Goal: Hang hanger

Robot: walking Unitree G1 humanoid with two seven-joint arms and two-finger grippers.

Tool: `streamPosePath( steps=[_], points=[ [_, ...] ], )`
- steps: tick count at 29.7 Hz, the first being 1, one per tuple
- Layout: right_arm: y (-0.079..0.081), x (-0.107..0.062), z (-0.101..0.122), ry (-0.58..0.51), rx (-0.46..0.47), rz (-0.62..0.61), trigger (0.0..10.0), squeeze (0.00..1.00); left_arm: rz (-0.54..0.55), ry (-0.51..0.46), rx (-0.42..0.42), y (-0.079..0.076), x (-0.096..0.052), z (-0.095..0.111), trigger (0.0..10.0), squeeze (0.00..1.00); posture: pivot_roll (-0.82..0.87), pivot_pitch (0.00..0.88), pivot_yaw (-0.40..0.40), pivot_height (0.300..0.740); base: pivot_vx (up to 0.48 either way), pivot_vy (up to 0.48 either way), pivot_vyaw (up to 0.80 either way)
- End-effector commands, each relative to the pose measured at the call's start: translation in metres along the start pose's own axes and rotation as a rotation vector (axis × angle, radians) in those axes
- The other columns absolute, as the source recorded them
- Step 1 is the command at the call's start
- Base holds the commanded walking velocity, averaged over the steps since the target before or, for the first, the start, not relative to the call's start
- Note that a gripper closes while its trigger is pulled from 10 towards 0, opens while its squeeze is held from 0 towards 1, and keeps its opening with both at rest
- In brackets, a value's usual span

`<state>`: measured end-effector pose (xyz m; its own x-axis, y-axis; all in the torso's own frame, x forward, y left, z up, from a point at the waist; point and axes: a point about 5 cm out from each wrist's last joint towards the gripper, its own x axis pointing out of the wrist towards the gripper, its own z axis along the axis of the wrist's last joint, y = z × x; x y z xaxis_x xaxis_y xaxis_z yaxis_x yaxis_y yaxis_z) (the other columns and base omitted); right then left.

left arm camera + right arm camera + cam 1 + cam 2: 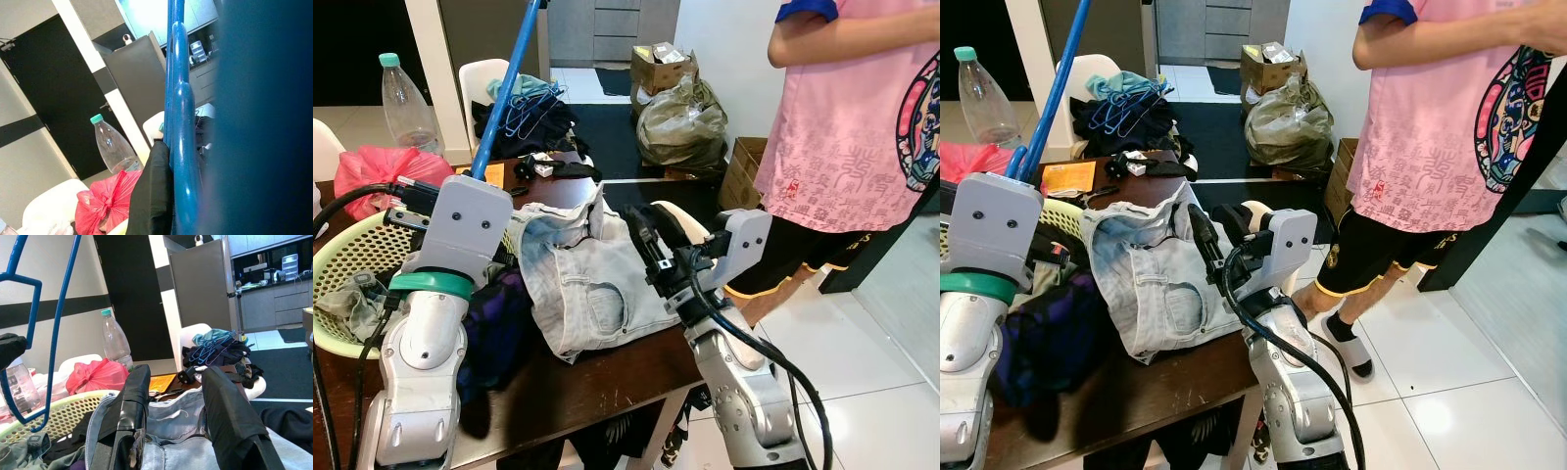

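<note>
A blue hanger (505, 86) rises steeply from my left gripper (11, 348), which is shut on it above the basket at the table's left. In the left wrist view one black finger (151, 196) presses against the blue wire (178, 147). My right gripper (644, 238) stands open over the right side of the table, its two fingers (128, 411) apart with nothing between them, just above pale grey jeans (587, 284). The hanger's hook end runs out of the top of the head view.
A yellow-green basket (335, 257) with clothes sits at the table's left, with a red bag (380, 166) and a plastic bottle (406, 96) behind it. A white chair (481, 76) holds dark clothes and more hangers (527, 98). A person in a pink shirt (862, 117) stands close on the right.
</note>
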<state>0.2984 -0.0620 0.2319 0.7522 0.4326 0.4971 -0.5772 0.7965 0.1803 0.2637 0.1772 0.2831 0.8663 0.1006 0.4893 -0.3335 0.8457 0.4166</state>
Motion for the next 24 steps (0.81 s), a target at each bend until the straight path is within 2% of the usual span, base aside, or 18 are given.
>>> streamPosePath(
  steps=[1,15,22,24],
  points=[
    [-0.0004,0.0015,0.0009,-0.009,0.007,0.004,10.0,0.0,0.02,-0.001,0.001,0.0032,-0.001,0.0013,10.0,0.0,0.11,0.049,0.003,0.74,0.0,0.48,0.0],
    [0.0005,0.0015,0.0005,-0.009,0.009,0.003,10.0,0.0,0.025,-0.002,0.007,0.0048,-0.0003,0.0023,10.0,0.0,0.1,0.054,0.008,0.74,0.0,0.48,0.0],
    [0.0008,0.0013,0.0003,-0.011,0.009,0.002,10.0,0.0,0.015,-0.02,0.04,0.0039,0.0004,0.0039,10.0,0.0,0.1,0.054,0.011,0.74,0.0,0.0,0.0],
    [0.0008,0.0011,0.0004,-0.013,0.01,0.001,10.0,0.0,0.014,-0.016,0.056,0.0035,0.0005,0.0025,10.0,0.0,0.1,0.055,0.013,0.74,0.0,-0.48,0.0]
  ],
)
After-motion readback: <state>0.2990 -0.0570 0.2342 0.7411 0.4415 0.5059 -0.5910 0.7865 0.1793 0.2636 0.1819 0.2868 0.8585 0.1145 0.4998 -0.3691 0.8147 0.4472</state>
